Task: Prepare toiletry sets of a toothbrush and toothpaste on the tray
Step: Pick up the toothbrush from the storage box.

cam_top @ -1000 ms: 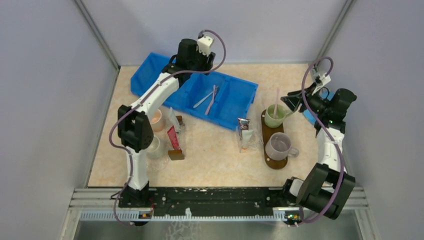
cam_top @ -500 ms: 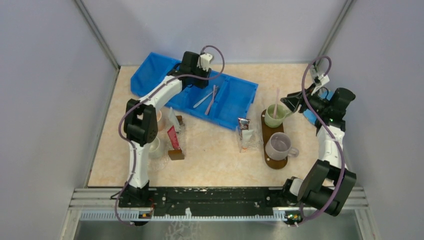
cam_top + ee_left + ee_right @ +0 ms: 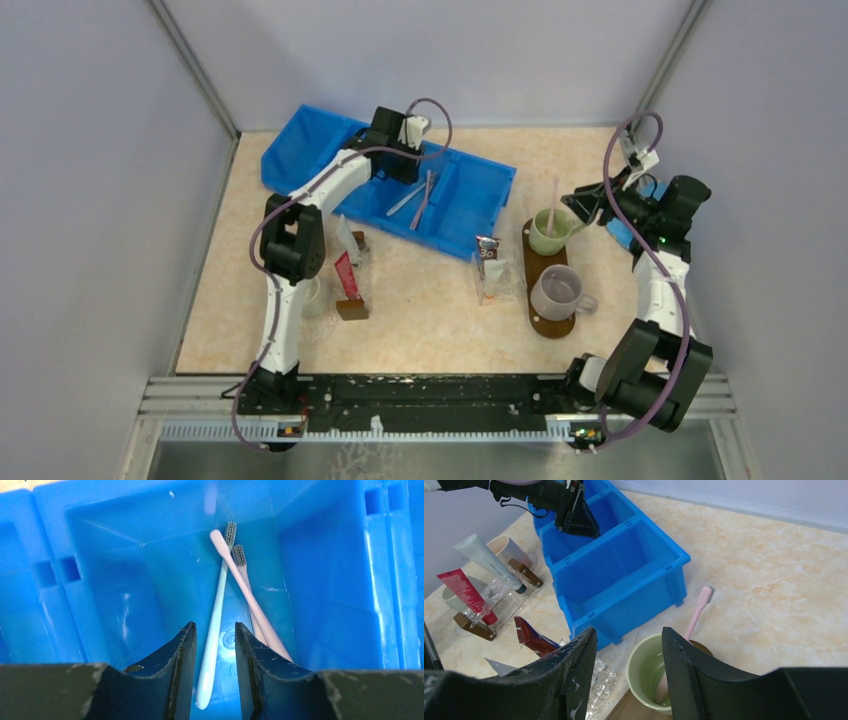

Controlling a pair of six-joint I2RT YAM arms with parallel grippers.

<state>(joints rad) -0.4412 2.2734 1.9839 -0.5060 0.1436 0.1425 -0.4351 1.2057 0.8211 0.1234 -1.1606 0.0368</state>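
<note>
as the left pincer hovers in the blue bin, jaws narrowly apart astride the pale toothbrush, a pickup seems in hand; next: pinch its handle, carry it right to the tray.

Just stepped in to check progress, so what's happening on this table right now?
The left gripper is down in the blue bin, jaws open either side of a pale toothbrush handle, not yet closed on it. The right gripper hovers open by the green mug on the tray, which holds a pink toothbrush. Toothpaste tubes sit off the tray.
</note>
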